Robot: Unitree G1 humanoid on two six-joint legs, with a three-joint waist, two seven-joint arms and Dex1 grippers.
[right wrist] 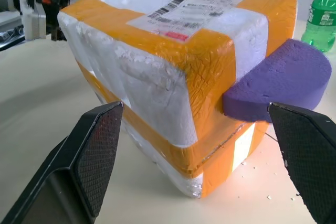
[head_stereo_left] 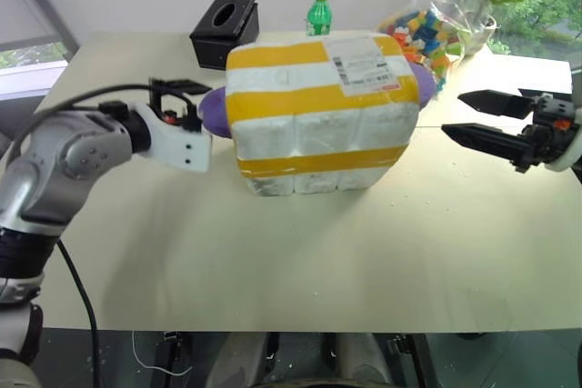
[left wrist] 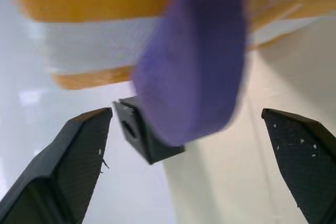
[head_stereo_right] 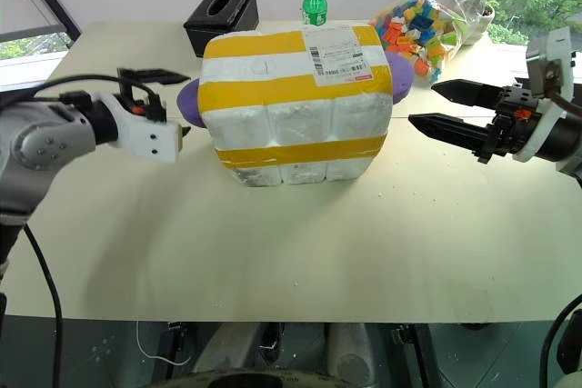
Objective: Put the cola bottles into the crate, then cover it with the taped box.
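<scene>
1. Taped box [head_stereo_left: 318, 115], white foam with wide yellow stripes, standing on the counter [head_stereo_left: 364, 261] at centre frame, slightly above the middle.
2. White shipping label [head_stereo_left: 364, 63] stuck on the box's top face, toward the right.
3. Purple foam handle [head_stereo_left: 215, 112] sticking out of the box's left side; a second purple handle [right wrist: 281, 82] on the opposite side.
4. Left gripper [left wrist: 186, 145] at left of the head view, level with the left handle, fingers spread wide to either side of it and not touching it in the wrist view.
5. Right gripper [head_stereo_left: 473, 115] at right of frame, pointing toward the box's right side, fingers [right wrist: 89, 153] wide apart, holding nothing, clear of the box.
6. Black tissue box [head_stereo_left: 225, 32] at upper left of the counter, behind the taped box.
7. Green bottle [head_stereo_left: 319, 14] with yellow cap at top centre, just behind the taped box.
8. Clear bag of coloured blocks [head_stereo_left: 436, 15] at upper right, near the box's far right corner.
9. Crate and cola bottles not to be made out; cannot tell whether under the box.
</scene>
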